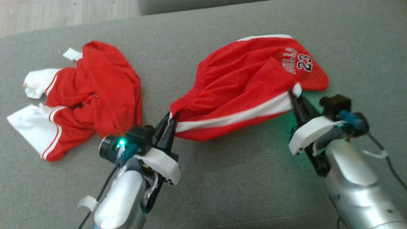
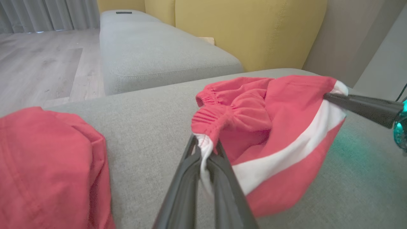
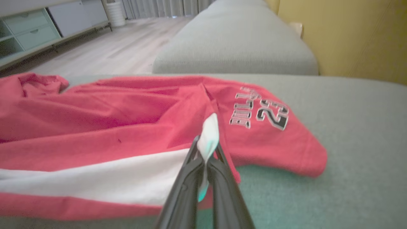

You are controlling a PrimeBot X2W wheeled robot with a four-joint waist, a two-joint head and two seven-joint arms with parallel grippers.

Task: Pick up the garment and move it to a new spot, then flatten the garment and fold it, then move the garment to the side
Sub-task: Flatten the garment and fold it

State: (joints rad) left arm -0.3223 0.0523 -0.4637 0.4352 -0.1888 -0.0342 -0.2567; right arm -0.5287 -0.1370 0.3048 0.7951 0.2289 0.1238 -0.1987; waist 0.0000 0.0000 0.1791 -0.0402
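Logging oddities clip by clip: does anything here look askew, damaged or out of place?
Nothing damaged or spilled. The red shorts are bunched rather than flat, pinched at each end of the white stripe by the left gripper and right gripper. A second red garment lies crumpled beside them on the grey cushion.

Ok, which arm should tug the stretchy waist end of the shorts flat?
Left, probably: the left gripper is shut on the waistband corner of the shorts; the right gripper pinches the leg end.

Red, white-striped shorts (image 1: 248,86); grey sofa (image 1: 222,190)
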